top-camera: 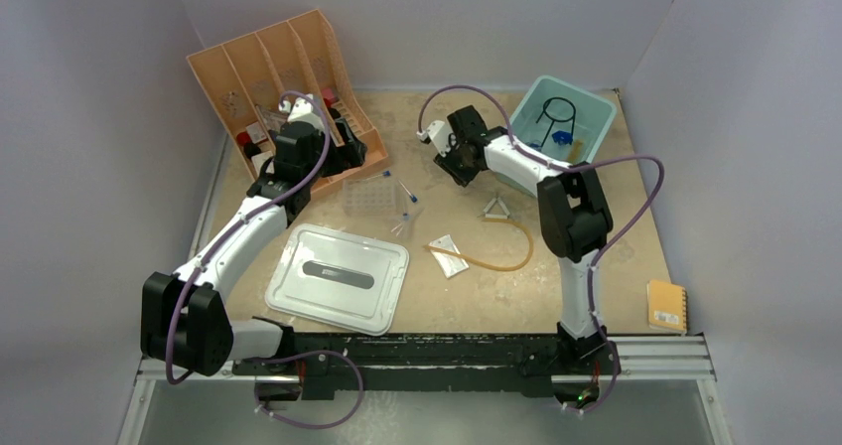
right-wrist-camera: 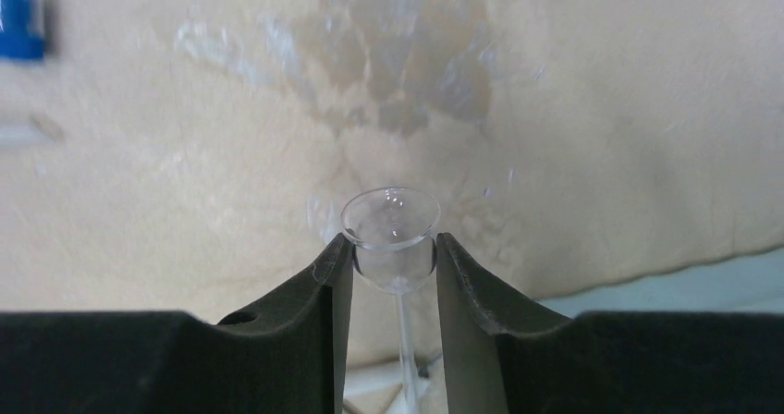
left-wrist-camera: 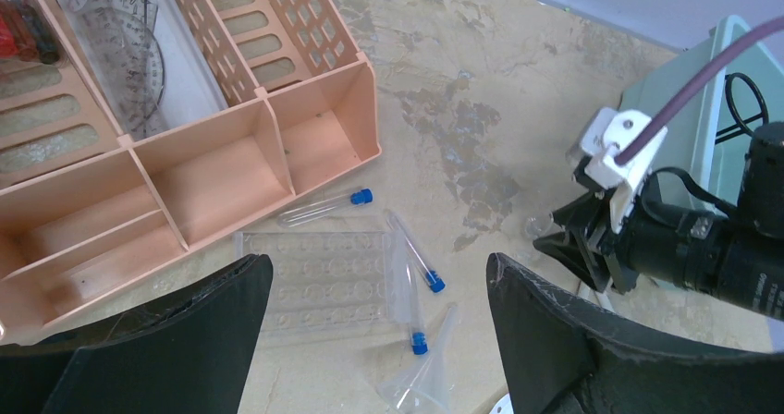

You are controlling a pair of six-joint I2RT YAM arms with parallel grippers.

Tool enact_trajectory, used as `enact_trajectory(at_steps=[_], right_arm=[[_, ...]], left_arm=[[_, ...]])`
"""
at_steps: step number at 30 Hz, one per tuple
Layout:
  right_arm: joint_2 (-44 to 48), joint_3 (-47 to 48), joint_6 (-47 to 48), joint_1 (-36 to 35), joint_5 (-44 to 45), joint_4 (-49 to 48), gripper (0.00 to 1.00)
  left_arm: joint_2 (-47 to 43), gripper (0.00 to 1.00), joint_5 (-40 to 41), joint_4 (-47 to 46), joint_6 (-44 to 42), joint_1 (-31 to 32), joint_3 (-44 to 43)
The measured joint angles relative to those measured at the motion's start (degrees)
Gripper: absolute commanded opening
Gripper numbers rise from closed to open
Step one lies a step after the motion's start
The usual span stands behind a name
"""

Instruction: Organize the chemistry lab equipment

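From above, you see a tan table [top-camera: 616, 256] with pale walls [top-camera: 99, 117] on three sides. The widest bare patch lies between the amber hose [top-camera: 496, 265] and the right wall.

In your left wrist view, the left claw [left-wrist-camera: 377, 264] is wide open and holds nothing. It is over the right end of the peach organizer, beside the clear tube rack [left-wrist-camera: 314, 285].

In your right wrist view, the right claw [right-wrist-camera: 393, 248] squeezes a small clear funnel [right-wrist-camera: 390, 213].
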State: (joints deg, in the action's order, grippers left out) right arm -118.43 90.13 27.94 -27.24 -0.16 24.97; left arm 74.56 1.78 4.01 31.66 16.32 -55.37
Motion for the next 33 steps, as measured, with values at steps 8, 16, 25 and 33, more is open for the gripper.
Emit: enact_trajectory(at_steps=[8,16,25,33], right_arm=[[-7.6,9.0,-6.4,0.0,-1.3,0.0,0.4],[-9.8,11.8,-9.6,0.0,-3.8,0.2,0.55],[-9.6,10.9,-10.4,0.5,-5.6,1.6,0.73],[-4.5,3.3,-10.1,3.0,-7.2,4.6,0.54]], left_arm=[[0.0,0.86,0.0,0.0,0.0,0.0,0.0],[0.0,0.86,0.0,0.3,-0.1,0.0,0.0],[0.0,0.86,0.0,0.6,-0.9,0.0,0.0],[0.0,0.86,0.0,1.3,-1.0,0.0,0.0]])
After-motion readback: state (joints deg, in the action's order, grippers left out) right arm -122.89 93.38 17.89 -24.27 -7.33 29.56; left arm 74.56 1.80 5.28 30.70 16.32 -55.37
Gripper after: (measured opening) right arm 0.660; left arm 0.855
